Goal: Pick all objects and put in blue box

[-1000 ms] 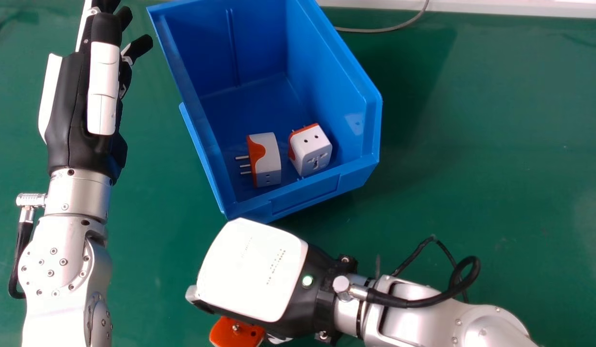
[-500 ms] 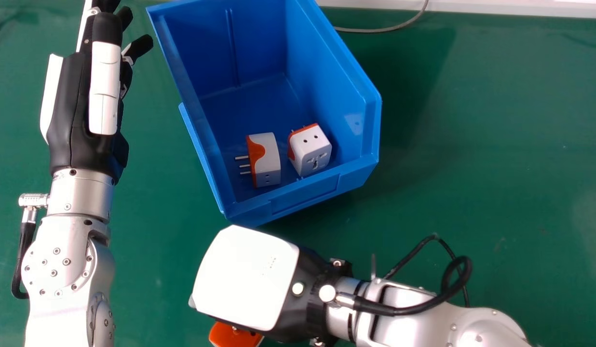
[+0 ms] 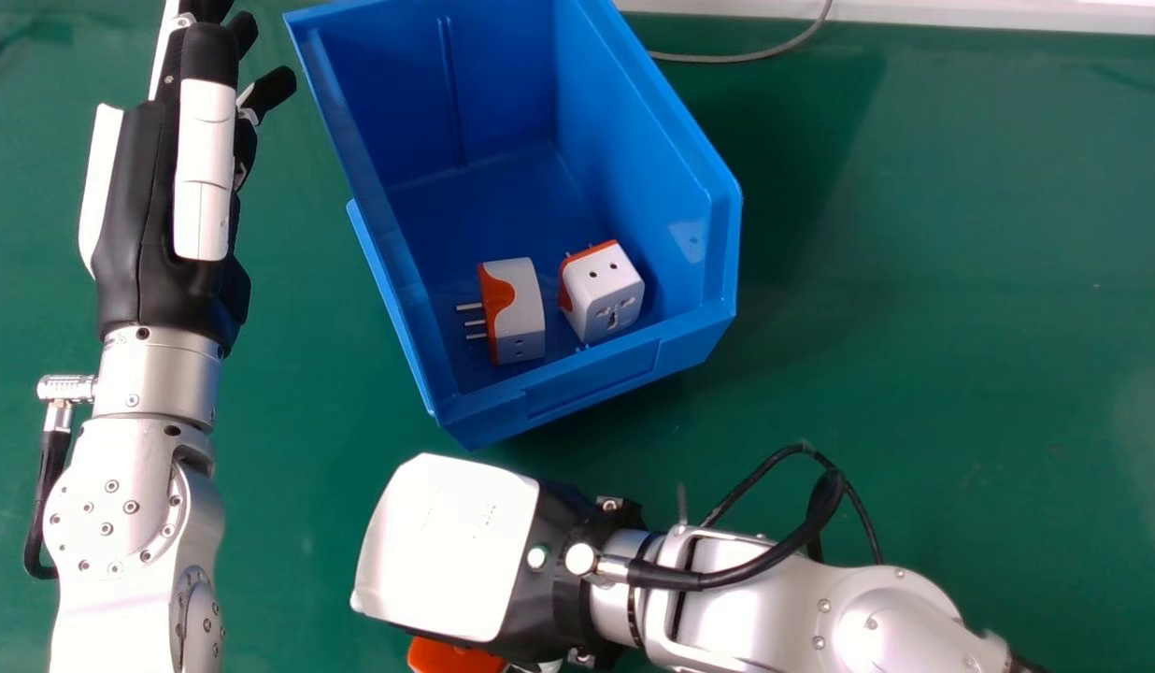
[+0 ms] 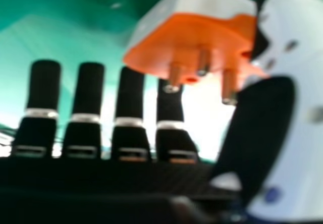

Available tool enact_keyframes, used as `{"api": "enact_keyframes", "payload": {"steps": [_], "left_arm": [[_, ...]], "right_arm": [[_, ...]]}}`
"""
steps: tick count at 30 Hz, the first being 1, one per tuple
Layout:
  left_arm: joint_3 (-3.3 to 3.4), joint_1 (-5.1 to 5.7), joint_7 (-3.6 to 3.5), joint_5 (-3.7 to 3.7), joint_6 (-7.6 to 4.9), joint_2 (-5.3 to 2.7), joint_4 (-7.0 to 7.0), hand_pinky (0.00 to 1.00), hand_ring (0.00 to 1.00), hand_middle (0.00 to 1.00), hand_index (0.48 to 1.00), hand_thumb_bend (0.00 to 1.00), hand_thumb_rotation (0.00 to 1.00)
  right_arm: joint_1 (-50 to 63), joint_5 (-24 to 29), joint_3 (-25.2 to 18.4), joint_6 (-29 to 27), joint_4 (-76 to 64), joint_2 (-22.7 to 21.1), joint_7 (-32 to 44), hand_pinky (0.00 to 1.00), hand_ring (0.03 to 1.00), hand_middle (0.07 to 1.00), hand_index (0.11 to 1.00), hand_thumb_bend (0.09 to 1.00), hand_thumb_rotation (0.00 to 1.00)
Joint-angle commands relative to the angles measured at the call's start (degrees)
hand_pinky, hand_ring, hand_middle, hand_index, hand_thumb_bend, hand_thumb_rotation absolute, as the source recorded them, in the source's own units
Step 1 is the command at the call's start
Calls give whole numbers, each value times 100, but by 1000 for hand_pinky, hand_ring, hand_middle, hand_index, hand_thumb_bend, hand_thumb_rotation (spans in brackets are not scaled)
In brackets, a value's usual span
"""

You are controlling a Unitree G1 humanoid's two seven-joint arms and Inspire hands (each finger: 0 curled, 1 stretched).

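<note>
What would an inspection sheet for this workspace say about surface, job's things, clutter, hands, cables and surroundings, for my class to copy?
Surface: green table.
Job's things: blue box holding two plug adapters; a third adapter by the right hand, outside the box.
Clutter: nothing seen.
Hands: left hand open beside the box; right hand has fingers bent, grip on the third adapter unclear.
Cables: grey cable beyond the box; black cables at left wrist and right arm.
Surroundings: white strip along the far edge.
</note>
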Motion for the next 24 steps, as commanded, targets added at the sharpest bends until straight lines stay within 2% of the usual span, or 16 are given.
{"api": "enact_keyframes", "payload": {"steps": [1, 3, 7, 14, 19, 21, 22, 24], "left_arm": [[-12, -119, 25, 2, -56, 1, -160, 891, 976, 996, 976, 878, 966], [-12, -123, 16, -22, -30, -1, -171, 893, 976, 997, 977, 877, 965], [-15, -124, 54, 20, -43, -9, -170, 896, 978, 998, 978, 876, 965], [-29, -120, 69, 25, -68, 2, -164, 893, 975, 995, 976, 876, 962], [-34, -114, 53, 12, -81, 15, -161, 892, 973, 995, 975, 876, 962], [-37, -115, 61, 20, -108, 5, -158, 892, 973, 995, 975, 876, 962], [-37, -114, 68, 22, -108, 1, -162, 893, 974, 995, 975, 875, 963], [-43, -100, 87, 41, -76, 2, -189, 893, 974, 995, 975, 875, 963]], "right_arm": [[-109, 29, 27, 13, -66, 62, 39, 585, 705, 733, 725, 633, 232], [-107, 35, 30, 21, -80, 56, 58, 611, 729, 757, 749, 638, 256], [-134, 20, 41, -13, -52, 35, 3, 631, 749, 775, 767, 644, 281], [-156, 76, 44, -3, -63, 48, 168, 664, 779, 805, 797, 662, 312], [-48, 434, -53, 164, -48, 208, 555, 669, 784, 810, 801, 669, 309], [-41, 469, -42, 169, -21, 211, 434, 669, 784, 810, 801, 669, 309], [-56, 337, 6, 153, 5, 181, 203, 668, 781, 811, 805, 657, 274], [-38, 8, 99, 219, 71, 142, -308, 668, 781, 811, 805, 657, 274]]}}
